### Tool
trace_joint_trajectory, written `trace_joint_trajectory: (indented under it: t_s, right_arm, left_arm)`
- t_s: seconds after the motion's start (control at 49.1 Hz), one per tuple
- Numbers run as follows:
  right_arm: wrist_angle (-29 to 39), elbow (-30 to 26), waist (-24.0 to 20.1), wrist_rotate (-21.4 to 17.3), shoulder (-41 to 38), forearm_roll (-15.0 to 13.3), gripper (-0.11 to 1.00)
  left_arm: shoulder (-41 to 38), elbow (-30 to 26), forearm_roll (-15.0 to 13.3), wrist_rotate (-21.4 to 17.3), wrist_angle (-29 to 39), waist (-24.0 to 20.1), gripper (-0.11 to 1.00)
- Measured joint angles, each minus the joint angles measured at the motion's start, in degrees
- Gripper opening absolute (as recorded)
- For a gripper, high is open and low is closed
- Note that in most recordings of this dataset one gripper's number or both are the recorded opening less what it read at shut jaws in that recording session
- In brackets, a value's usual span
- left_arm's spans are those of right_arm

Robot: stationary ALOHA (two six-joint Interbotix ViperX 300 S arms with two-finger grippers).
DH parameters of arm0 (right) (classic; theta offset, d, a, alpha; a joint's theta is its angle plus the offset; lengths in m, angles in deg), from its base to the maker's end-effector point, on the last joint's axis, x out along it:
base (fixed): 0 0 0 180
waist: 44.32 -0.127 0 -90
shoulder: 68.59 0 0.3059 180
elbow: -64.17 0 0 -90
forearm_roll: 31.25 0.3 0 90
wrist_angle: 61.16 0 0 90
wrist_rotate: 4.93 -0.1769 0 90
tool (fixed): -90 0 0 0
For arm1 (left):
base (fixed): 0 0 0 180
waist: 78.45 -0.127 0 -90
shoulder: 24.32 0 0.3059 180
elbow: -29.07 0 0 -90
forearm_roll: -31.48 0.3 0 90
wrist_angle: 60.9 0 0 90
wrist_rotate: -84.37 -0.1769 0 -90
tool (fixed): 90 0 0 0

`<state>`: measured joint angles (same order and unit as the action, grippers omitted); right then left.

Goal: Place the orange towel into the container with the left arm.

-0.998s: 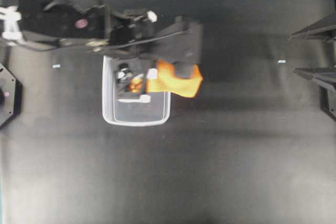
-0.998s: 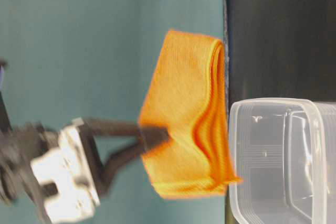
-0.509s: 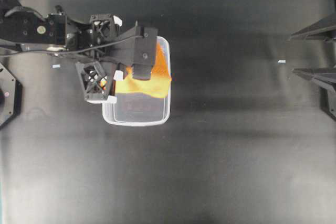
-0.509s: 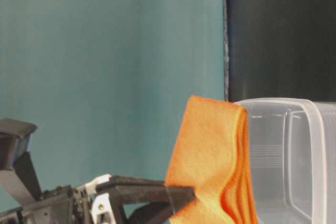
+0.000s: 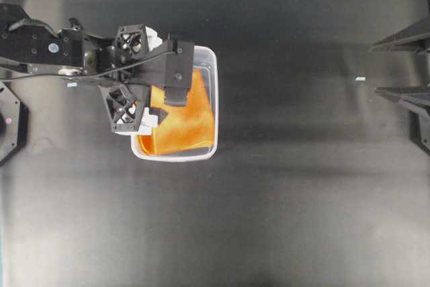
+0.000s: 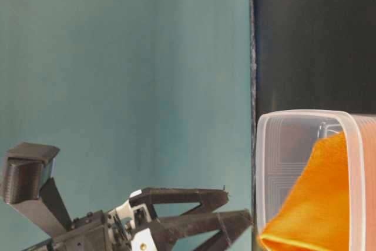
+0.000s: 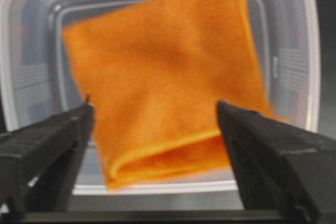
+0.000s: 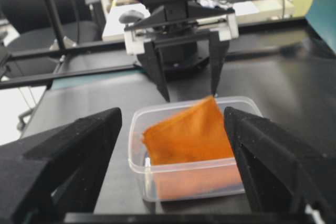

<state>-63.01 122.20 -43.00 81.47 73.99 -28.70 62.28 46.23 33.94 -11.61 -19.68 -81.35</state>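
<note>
The orange towel (image 5: 191,122) lies tilted inside the clear container (image 5: 216,99), one edge leaning up against a wall. It also shows in the table-level view (image 6: 317,204), the left wrist view (image 7: 163,66) and the right wrist view (image 8: 189,132). My left gripper (image 5: 142,75) hangs open and empty just above the container's left rim, its fingers clear of the cloth (image 7: 153,111). It faces me in the right wrist view (image 8: 189,93). My right gripper (image 5: 396,65) is open and empty at the far right, well away from the container (image 8: 175,167).
The container stands on a black tabletop (image 5: 269,220). The left arm's black links (image 5: 47,45) stretch in from the left edge above the container. A small white scrap (image 5: 361,79) lies near the right gripper. A teal wall (image 6: 117,57) backs the table.
The left gripper carried the towel leftward over the container, lowered it and opened. The towel dropped from the fingers into the tub. The right arm has not moved.
</note>
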Motion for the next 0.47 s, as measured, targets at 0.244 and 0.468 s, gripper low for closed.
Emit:
trace_joint_trajectory:
  t_s: [0.244, 0.468]
  right_arm:
    - [-0.09, 0.0, 0.0, -1.23, 0.0, 0.0, 0.76]
    - [-0.18, 0.09, 0.0, -2.37, 0.0, 0.0, 0.76]
  left_arm:
    - [1.76, -1.76, 0.0, 0.0, -0.18, -0.18, 0.9]
    - [8.26, -3.43, 0.0, 0.79, -0.26, 0.09, 0.89]
